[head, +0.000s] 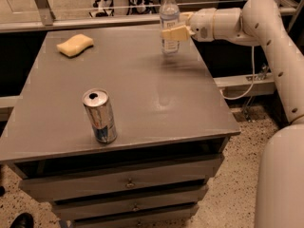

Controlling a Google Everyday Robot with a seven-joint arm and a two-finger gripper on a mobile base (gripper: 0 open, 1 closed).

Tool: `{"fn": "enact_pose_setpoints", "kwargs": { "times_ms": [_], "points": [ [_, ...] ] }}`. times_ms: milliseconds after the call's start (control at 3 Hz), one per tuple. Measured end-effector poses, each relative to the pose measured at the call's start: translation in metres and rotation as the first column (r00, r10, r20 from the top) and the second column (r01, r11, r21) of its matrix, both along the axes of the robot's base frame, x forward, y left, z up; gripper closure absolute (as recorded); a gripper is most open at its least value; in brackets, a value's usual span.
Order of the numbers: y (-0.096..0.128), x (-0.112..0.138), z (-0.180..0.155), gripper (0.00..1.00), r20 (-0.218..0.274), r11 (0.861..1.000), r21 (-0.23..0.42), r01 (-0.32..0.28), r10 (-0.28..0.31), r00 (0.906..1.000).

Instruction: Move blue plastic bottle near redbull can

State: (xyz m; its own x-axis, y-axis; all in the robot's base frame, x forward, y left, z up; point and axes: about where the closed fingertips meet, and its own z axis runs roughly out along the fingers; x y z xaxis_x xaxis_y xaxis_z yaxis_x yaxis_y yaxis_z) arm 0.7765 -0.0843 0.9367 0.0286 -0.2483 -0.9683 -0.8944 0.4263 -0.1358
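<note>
We see the gripper (171,33) at the far right of the table (142,84), its cream, blocky fingers (176,33) closed around the middle of the bottle (169,14). The bottle is clear, ribbed plastic with a white cap, and stands upright near the far right edge; we cannot tell whether its base touches the top. The can (99,116), a slim shiny metal cylinder with an open tab hole, stands near the front left, well apart from the bottle. A soft yellow sponge (75,45) lies far left. The tabletop is flat matte grey, with drawers (128,182) below. The arm (259,25) is smooth white.
</note>
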Motion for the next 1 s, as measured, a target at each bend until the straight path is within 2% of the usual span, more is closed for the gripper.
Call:
{"fn": "enact_pose_setpoints", "kwargs": {
  "times_ms": [333, 667, 1000],
  "points": [
    [0.001, 0.000, 0.000, 1.00, 0.000, 1.000, 0.001, -0.001, 0.001, 1.0000],
    [0.018, -0.021, 0.013, 1.00, -0.002, 0.998, 0.060, -0.023, 0.023, 0.9997],
    [0.042, -0.070, 0.056, 1.00, 0.007, 0.985, 0.170, -0.032, 0.031, 0.9995]
  ]
}}
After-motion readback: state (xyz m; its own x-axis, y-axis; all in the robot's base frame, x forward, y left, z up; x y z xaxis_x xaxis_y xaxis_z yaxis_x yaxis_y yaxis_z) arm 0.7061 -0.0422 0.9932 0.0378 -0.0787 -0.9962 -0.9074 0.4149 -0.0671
